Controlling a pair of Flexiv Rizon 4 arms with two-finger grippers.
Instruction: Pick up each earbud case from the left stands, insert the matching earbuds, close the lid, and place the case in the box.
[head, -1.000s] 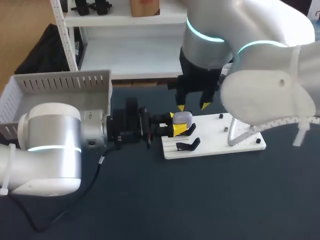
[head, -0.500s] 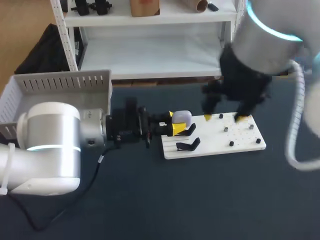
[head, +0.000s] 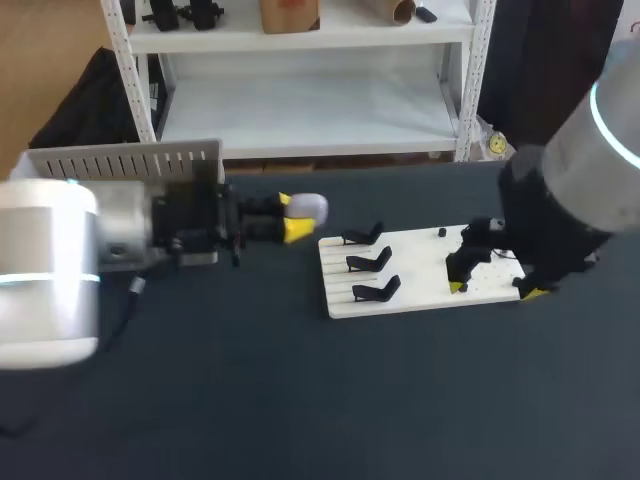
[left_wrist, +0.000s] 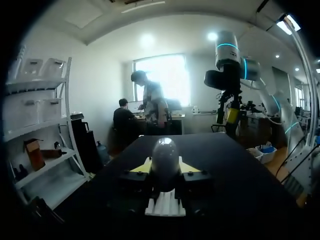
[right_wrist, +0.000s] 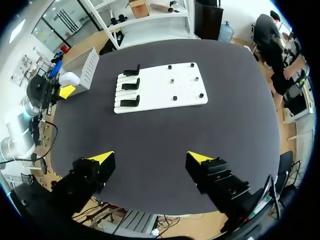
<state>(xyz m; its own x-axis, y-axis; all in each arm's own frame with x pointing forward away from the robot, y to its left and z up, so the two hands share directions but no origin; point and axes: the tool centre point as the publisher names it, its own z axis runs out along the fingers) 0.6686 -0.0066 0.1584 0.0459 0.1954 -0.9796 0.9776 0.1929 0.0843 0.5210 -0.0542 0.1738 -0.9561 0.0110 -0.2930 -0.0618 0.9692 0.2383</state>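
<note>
The left jaws are clamped on the grey earbud case (head: 308, 207), one yellow tip on each side. They hold it off the surface toward the far edge, between the slatted grey box (head: 120, 162) at the far left corner and the white board (head: 420, 270). Three black stands (head: 368, 261) sit in a row along the board's left edge. The right jaws hang wide apart, gripping nothing, high above the surface's right side.

You're in a robotics lab. Your left arm (head: 50, 270) and right arm (head: 580, 200) share a dark table (head: 300, 400) with a white jig board (head: 415, 270).
</note>
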